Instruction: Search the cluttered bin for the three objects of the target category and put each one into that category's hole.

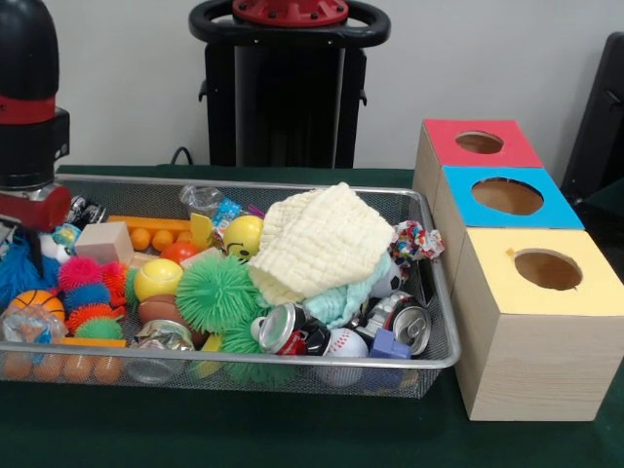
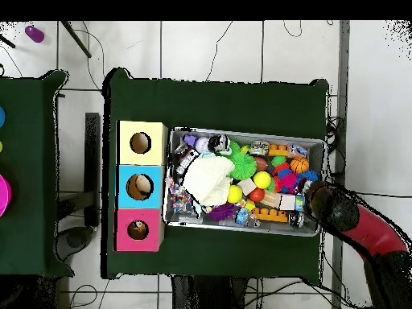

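Three lidded boxes stand right beside the wire bin, opposite the end effector, whose finger state I cannot tell. Crushed cans lie mid-bin: light, slippery, dented; grip across the body

The red and black robot arm is seen at the left edge of the front view, held upright over the left end of the silver wire-mesh bin — a black rounded housing on top, a red band below it, then a black wrist section and a red collar at bin-rim height. In the overhead view the arm is stretched diagonally, its black end placed above the bin's right end. The gripper is not shown clearly — its state cannot be made out.
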You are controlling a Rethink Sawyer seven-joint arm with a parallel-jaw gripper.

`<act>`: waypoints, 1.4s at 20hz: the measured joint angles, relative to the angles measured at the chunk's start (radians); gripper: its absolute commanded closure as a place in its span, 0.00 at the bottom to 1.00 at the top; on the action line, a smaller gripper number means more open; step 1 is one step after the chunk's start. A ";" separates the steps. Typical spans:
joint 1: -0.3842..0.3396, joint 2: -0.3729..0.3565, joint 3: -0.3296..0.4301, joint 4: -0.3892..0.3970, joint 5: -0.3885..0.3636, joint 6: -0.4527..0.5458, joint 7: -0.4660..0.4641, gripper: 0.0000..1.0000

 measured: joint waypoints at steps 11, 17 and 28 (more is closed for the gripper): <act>0.168 -0.199 -0.104 0.167 0.022 0.038 0.001 1.00; 0.235 -0.267 -0.144 0.217 0.048 0.053 0.005 1.00; 0.299 -0.307 -0.211 0.312 0.144 0.053 0.014 1.00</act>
